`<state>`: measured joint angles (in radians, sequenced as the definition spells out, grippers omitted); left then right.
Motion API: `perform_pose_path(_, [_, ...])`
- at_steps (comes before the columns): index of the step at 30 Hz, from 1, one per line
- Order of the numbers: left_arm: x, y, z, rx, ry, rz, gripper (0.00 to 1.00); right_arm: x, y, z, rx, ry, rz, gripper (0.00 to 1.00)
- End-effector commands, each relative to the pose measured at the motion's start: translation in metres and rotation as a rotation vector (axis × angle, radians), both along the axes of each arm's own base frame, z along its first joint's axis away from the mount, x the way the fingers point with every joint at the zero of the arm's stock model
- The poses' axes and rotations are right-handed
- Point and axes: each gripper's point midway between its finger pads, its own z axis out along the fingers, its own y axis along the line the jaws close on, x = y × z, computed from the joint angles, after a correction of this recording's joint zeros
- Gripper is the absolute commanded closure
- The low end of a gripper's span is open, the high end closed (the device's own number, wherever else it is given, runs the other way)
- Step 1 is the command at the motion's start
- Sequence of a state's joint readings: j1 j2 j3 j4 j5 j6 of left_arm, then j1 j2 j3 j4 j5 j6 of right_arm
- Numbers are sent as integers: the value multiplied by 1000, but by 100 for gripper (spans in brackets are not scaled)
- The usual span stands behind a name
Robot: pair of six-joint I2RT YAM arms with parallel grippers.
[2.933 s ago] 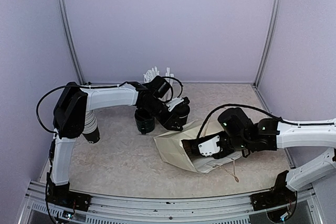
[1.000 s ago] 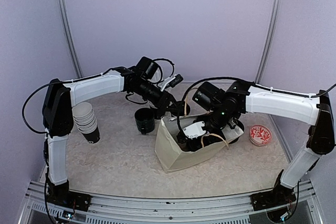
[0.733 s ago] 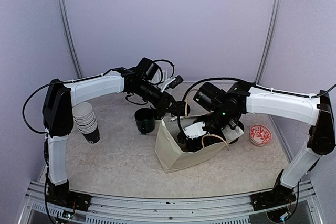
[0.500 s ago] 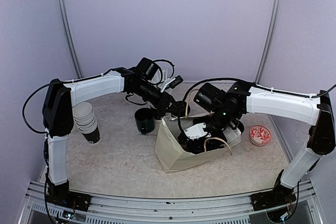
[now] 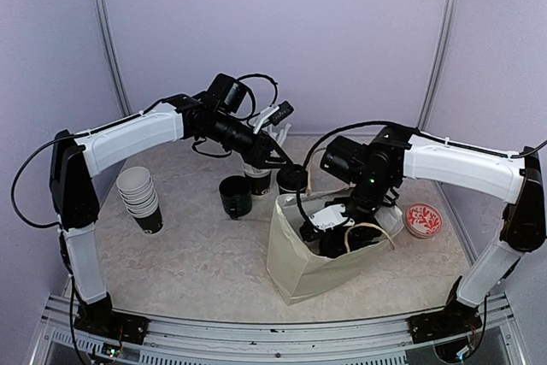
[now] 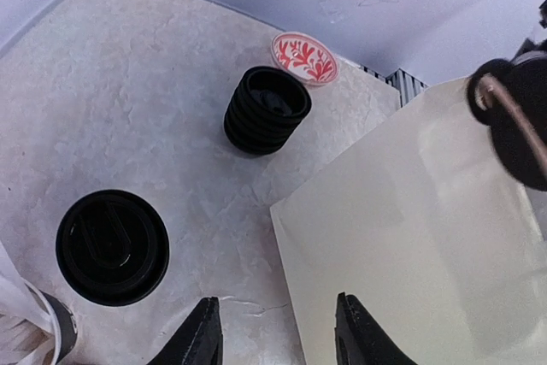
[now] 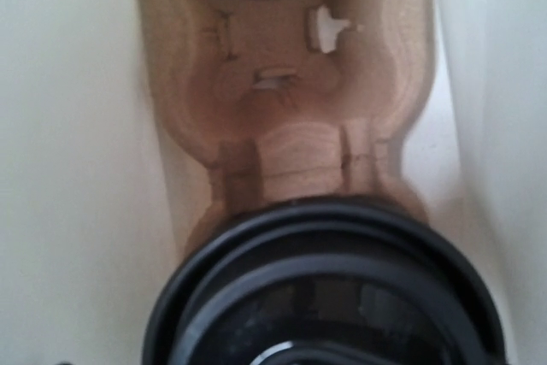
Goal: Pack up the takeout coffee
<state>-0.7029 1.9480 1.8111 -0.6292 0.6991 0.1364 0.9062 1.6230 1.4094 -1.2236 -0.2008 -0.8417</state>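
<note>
Inside the cream paper bag, one lidded takeout cup lies over the near end of a pulp carrier on the bag's floor. Whether the cup is seated in a pocket is hidden, and the carrier's far pocket is bare. The right gripper hangs in the bag's mouth right over that cup. Its fingers are spread wide, not pinching the cup. A second lidded cup stands on the table just outside the bag's far left corner, apart from the bag wall. The left gripper hovers above that same corner, its fingers partly spread with nothing between the tips. A stack of open cups stands well to the bag's left. I judge these cups light and easily crushed, with thin paper walls and a slick plastic lid that could pop off if squeezed. The safest hold is probably around the wall just under the lid, where the rolled rim stiffens it. A gentle squeeze should do, with the cup kept upright, since any liquid inside cannot be seen.
</note>
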Motion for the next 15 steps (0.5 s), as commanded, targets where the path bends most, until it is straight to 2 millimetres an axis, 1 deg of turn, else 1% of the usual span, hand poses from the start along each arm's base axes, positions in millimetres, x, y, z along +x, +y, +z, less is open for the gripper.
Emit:
perform_pose_path(1, [-17,9,48,-67,-84,-22,54,-14,-10,6,-25,81,-20,1])
perform_pose_path(5, [-36,12,70,-130,-86,-68,53,-2,-4,17,11,30,-27,1])
perform_pose_path(6, [-41,12,77,-151,-89,-82,53,0,-1,21,27,19,-28,1])
perform_pose_path(8, [-54,8,84,-174,-84,-117,52,5,3,27,44,4,-31,2])
perform_pose_path(11, [-66,0,86,-179,-77,-145,52,8,5,29,49,-9,-35,3])
perform_pose_path(13, [-69,-6,80,-165,-70,-153,52,8,5,30,53,-11,-36,3])
perform_pose_path(15, [-69,-11,73,-153,-63,-147,52,7,5,34,63,-13,-36,4])
